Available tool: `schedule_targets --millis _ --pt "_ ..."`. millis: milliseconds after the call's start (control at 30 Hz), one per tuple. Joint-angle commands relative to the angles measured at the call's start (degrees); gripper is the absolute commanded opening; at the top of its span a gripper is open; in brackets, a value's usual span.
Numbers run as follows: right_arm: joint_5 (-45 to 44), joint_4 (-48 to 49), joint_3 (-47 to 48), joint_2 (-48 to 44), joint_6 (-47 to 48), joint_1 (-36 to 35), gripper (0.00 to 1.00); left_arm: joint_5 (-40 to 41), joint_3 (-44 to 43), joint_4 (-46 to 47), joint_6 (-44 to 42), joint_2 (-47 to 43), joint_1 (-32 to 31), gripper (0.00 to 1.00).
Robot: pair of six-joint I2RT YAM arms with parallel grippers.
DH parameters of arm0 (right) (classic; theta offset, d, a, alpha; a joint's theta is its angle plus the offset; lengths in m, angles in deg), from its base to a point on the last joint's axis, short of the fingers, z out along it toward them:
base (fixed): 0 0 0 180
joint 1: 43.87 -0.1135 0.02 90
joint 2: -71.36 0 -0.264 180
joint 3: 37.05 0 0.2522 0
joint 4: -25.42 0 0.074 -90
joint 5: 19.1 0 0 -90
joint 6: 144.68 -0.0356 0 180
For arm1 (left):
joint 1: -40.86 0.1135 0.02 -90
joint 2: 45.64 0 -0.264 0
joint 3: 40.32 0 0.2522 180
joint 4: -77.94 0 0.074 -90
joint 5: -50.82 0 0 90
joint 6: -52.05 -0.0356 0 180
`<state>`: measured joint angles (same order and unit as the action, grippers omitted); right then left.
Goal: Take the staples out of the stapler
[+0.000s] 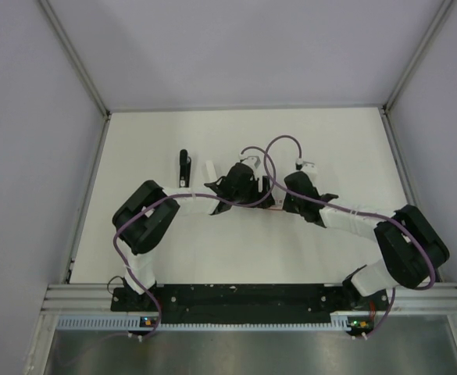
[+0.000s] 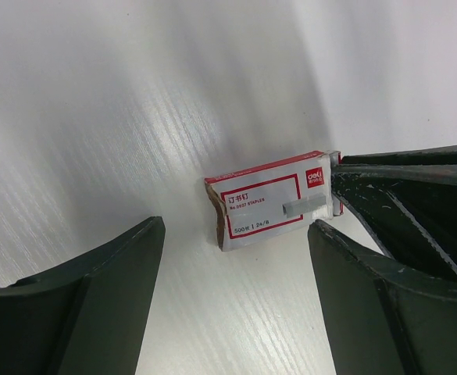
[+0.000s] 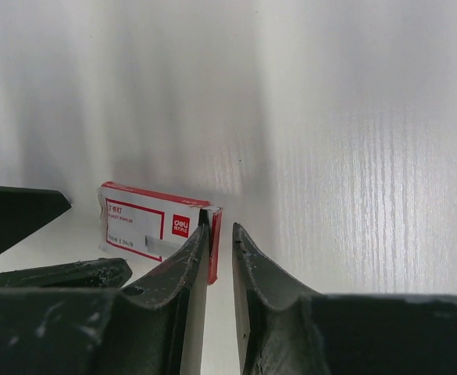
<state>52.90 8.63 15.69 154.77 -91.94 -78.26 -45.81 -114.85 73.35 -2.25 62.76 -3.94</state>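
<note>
Though glare-streaked, white wood-grain tabletop (image 1: 251, 254) with black stapler (image 1: 184, 167), grey walls (image 1: 25, 156) around

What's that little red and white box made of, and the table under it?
The box: thin printed card, matt, its open end ragged. The table: likely white laminate, faint straight grain lines with a soft sheen; could be painted wood.

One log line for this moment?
left gripper: open, aimed at staple box | right gripper: nearly closed at box end, grip unclear | stapler: apart
</note>
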Motion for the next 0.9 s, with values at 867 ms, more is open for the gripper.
schedule_targets --millis 867 --pt "-0.1 -2.6 -2.0 -4.8 4.4 0.6 0.29 -2.8 -4.4 -5.1 0.2 5.2 -3.1 0.78"
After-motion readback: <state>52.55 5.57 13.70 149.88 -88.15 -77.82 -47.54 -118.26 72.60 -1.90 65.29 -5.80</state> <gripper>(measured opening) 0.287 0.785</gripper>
